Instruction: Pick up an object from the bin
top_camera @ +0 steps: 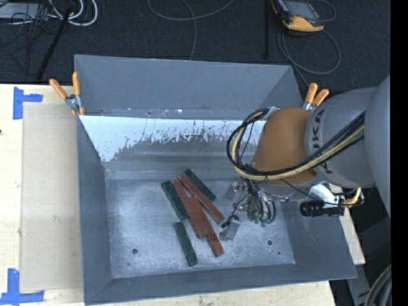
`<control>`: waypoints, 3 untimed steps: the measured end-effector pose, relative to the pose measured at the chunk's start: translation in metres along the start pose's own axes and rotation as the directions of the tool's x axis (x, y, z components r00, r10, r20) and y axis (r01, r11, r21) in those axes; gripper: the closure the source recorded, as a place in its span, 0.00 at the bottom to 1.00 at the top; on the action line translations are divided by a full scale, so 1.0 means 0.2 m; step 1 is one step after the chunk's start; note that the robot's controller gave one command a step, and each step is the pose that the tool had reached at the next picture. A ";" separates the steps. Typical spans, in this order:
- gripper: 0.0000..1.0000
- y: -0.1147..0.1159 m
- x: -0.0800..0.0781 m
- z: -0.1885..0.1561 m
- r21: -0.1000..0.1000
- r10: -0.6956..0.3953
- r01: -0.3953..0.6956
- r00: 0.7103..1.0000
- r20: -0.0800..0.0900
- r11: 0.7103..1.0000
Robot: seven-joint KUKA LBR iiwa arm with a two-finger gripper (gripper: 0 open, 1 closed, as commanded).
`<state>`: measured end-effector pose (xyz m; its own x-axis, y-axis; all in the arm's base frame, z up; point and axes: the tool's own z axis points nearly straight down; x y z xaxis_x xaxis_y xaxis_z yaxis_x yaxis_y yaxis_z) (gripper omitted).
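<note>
Grey metal makes up the bin point(191, 94), and on its floor, about at the centre, lies one small heap of flat sticks. All of them run roughly from eleven o'clock to five o'clock. I count three dark green sticks: one at the heap's nine o'clock side point(173, 199), one at its one o'clock edge point(200, 185), and one lying lowest, toward six o'clock point(187, 243). Reddish-brown sticks lie among them. One long brown stick point(203, 199) crosses the top, a second point(195, 217) sits just beside it, and a brown end point(216, 245) shows near five o'clock. That end may be a third stick or the tail of the second, so brown counts as two or three.

The arm comes in from three o'clock, and the claw point(229, 227) is down near the floor at the heap's three o'clock edge, just beside the lower end of the long brown stick. I cannot tell whether the claw is open or closed, and nothing can be seen gripped in it.

The nearest candidate, as I judge it, is that long brown stick. It lies from the claw toward ten or eleven o'clock. A grasp would probably want the claw closing across the stick's narrow width, along the line from two o'clock to eight o'clock.
</note>
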<state>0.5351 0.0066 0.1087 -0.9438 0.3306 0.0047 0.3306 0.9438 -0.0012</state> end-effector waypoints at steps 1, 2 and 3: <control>0.00 0.09 0.07 -0.01 -0.002 0.315 -0.315 0.949 0.003 0.949; 0.00 0.15 0.11 0.14 0.000 0.164 -0.164 0.987 0.002 0.987; 1.00 0.31 0.06 0.17 -0.010 0.442 -0.441 0.897 0.016 0.897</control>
<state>0.5445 0.0682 0.0742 -0.7007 0.7133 -0.0124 0.7133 0.7008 0.0073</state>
